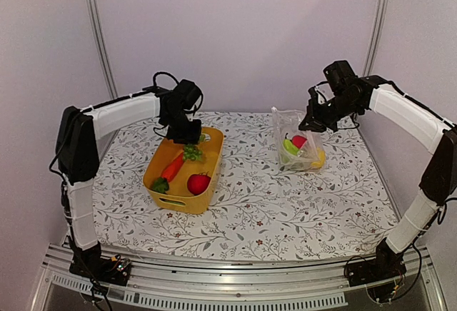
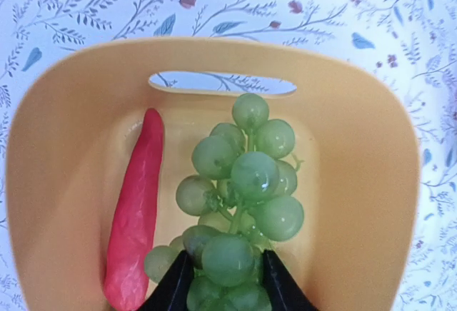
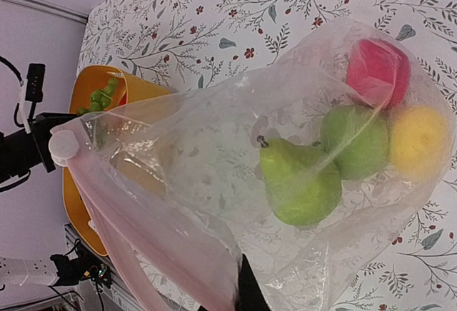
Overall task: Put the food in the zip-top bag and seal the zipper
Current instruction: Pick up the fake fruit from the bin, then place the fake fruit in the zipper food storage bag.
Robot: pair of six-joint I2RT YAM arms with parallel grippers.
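Observation:
My left gripper [image 1: 184,134] is low in the far end of the yellow basket [image 1: 161,200]. In the left wrist view it [image 2: 227,282] is closing on the green grape bunch [image 2: 243,182], with one jaw on each side. The long red-orange carrot [image 2: 136,218] lies beside the grapes, and a red round piece [image 1: 198,182] sits at the basket's near end. My right gripper [image 1: 314,122] is shut on the upper edge of the clear zip-top bag [image 1: 293,136] and holds it upright. The bag [image 3: 214,154] holds a green pear [image 3: 300,182] and green, red and yellow round pieces. The pinkish zipper strip [image 3: 143,232] hangs open.
The basket stands left of centre on the floral tablecloth [image 1: 264,204], and the bag rests at the back right. Grey walls and two metal posts [image 1: 100,33] close the back. The metal rail [image 1: 235,286] with both arm bases runs along the near edge.

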